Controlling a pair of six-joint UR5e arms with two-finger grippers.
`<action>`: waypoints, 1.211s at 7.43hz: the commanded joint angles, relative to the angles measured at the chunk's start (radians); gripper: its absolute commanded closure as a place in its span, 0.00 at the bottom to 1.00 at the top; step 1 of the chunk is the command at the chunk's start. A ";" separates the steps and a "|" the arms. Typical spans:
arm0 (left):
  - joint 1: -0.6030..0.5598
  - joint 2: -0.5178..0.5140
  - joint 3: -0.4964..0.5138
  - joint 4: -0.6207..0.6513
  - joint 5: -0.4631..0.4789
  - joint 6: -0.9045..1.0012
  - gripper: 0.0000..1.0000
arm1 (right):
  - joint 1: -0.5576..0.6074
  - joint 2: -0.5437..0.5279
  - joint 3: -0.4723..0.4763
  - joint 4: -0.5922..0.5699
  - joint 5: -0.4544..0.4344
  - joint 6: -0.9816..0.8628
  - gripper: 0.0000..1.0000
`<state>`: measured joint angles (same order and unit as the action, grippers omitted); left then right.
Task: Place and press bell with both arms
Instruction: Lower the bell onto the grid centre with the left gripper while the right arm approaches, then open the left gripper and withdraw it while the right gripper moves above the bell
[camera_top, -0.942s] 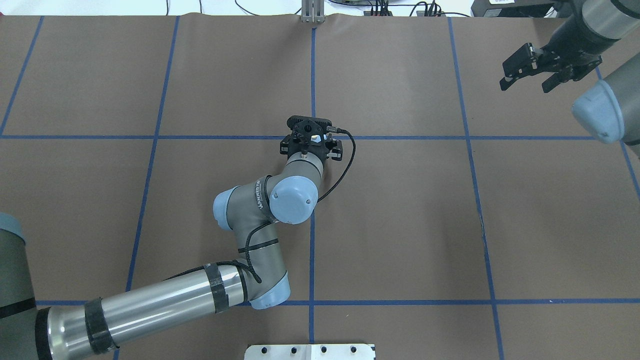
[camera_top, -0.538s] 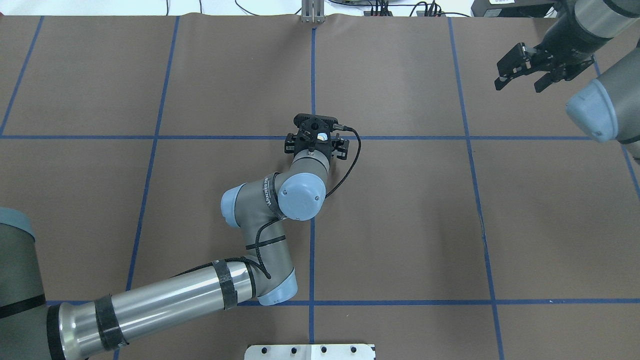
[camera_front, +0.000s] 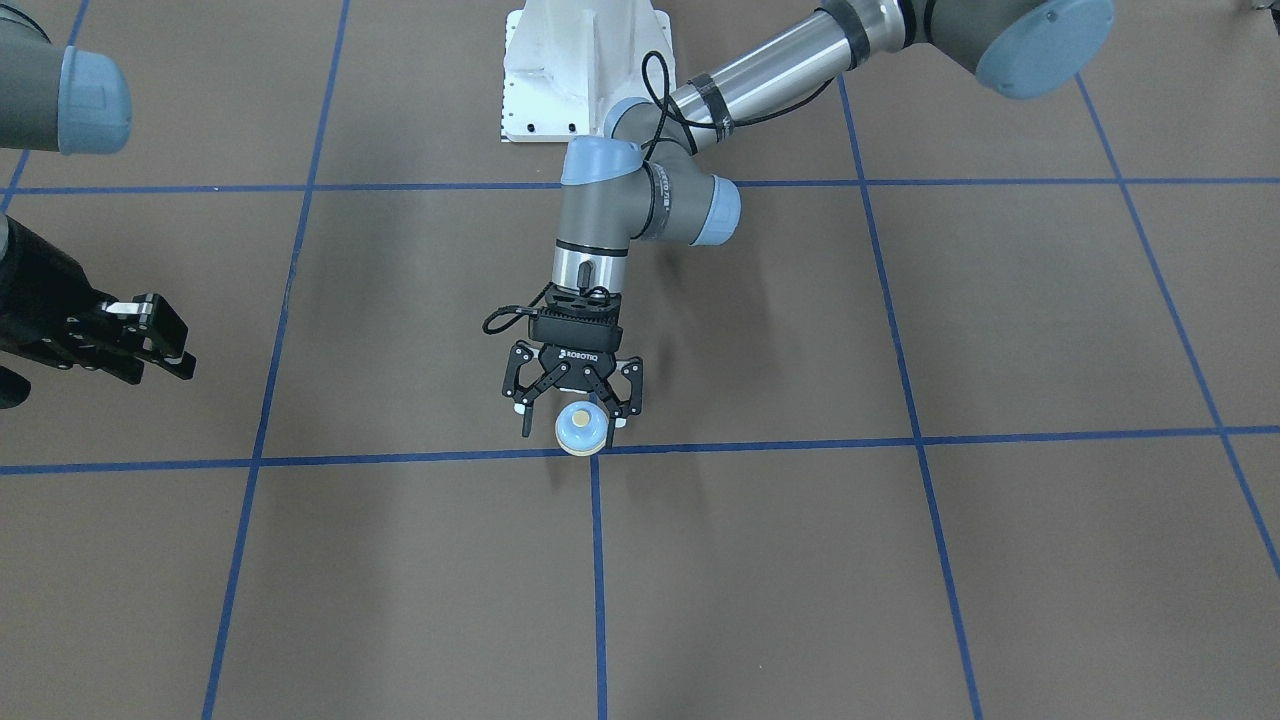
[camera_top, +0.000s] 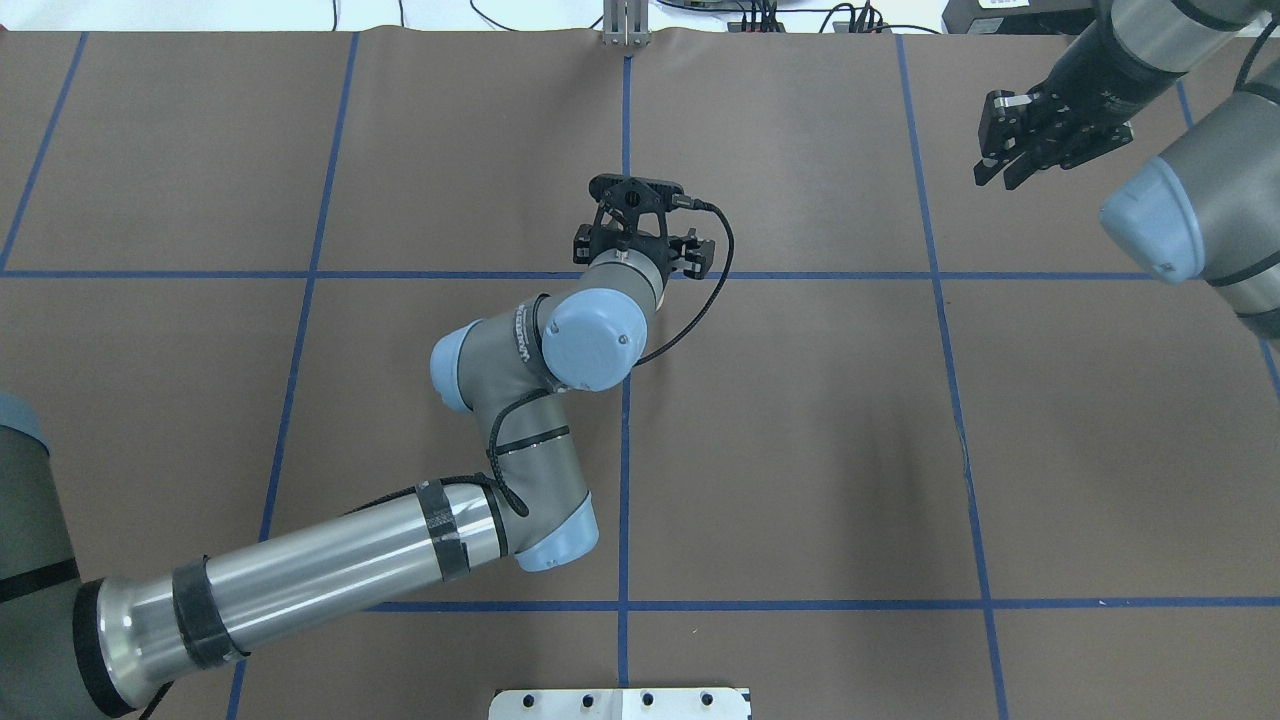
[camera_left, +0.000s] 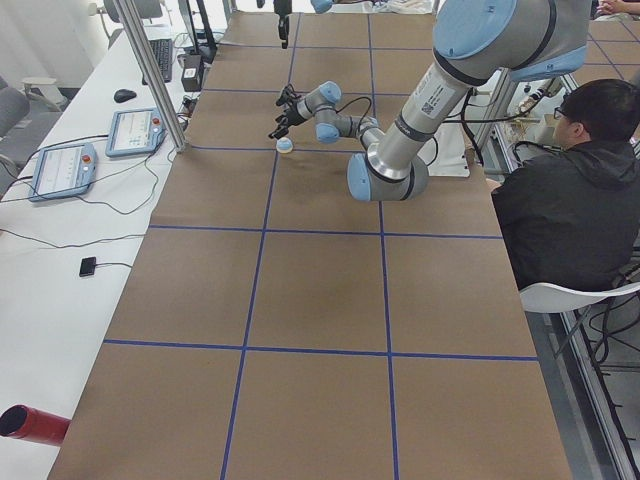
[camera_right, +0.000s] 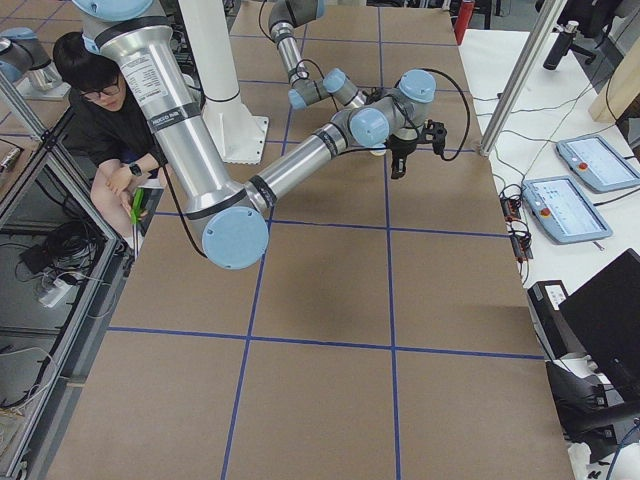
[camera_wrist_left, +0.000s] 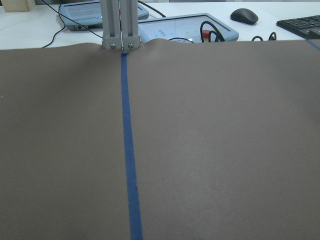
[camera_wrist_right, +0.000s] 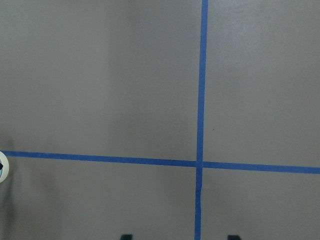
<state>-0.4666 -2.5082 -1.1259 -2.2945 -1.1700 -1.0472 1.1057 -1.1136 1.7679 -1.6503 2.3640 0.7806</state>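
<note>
The bell (camera_front: 581, 430), light blue with a cream button, stands on the brown table at a crossing of blue tape lines. It also shows in the exterior left view (camera_left: 285, 146). My left gripper (camera_front: 571, 412) hangs just above and behind it, jaws spread wider than the bell, holding nothing. In the overhead view the left gripper (camera_top: 640, 235) hides the bell. My right gripper (camera_top: 1000, 172) is open and empty, in the air at the table's far right, well away from the bell. It also shows in the front-facing view (camera_front: 160, 335). The bell's rim (camera_wrist_right: 2, 167) shows at the right wrist view's left edge.
The brown table cover (camera_top: 800, 420) carries a grid of blue tape lines. A metal post (camera_top: 625, 25) stands at the far edge, with control pendants (camera_wrist_left: 185, 30) beyond it. The white pedestal base (camera_front: 585, 70) sits on the robot's side. A seated person (camera_left: 570, 200) is beside the table.
My left gripper has risen, and the bell no longer shows through it from overhead. My right arm has moved inward, with its wrist turned.
</note>
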 joint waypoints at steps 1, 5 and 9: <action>-0.108 0.009 -0.049 0.131 -0.168 0.012 0.00 | -0.053 0.040 -0.001 -0.002 -0.014 0.091 1.00; -0.328 0.150 -0.115 0.314 -0.569 0.148 0.00 | -0.208 0.203 -0.096 0.000 -0.148 0.247 1.00; -0.499 0.359 -0.158 0.331 -0.823 0.233 0.00 | -0.340 0.390 -0.333 0.127 -0.253 0.356 1.00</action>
<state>-0.9085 -2.1981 -1.2832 -1.9714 -1.8983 -0.8314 0.8017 -0.7946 1.5384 -1.5837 2.1374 1.0922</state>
